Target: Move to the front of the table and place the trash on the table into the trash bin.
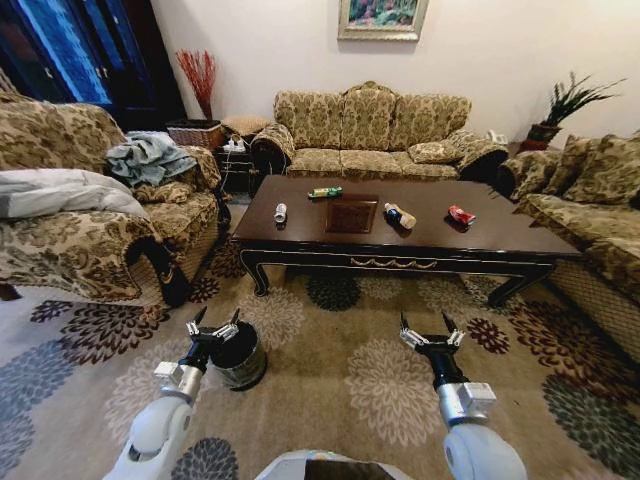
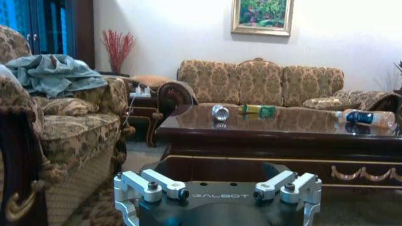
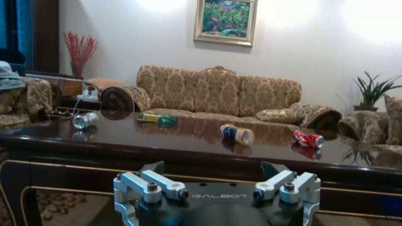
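The robot faces the long side of the dark wooden tabletop (image 1: 500, 238), with the floral carpet (image 1: 380, 370) between them. Four pieces of trash lie on it, well apart: a silver can (image 1: 280, 212) near the left end, a green packet (image 1: 325, 192) toward the far edge, a small bottle (image 1: 400, 216) just right of the square inlay, and a crumpled red can (image 1: 461, 215) farther right. The black trash bin (image 1: 240, 356) stands on the carpet, just beside the left hand (image 1: 214, 326), whose fingers are spread apart and hold nothing. The right hand (image 1: 430, 329) hovers over the carpet, its fingers likewise apart and empty, well short of the tabletop
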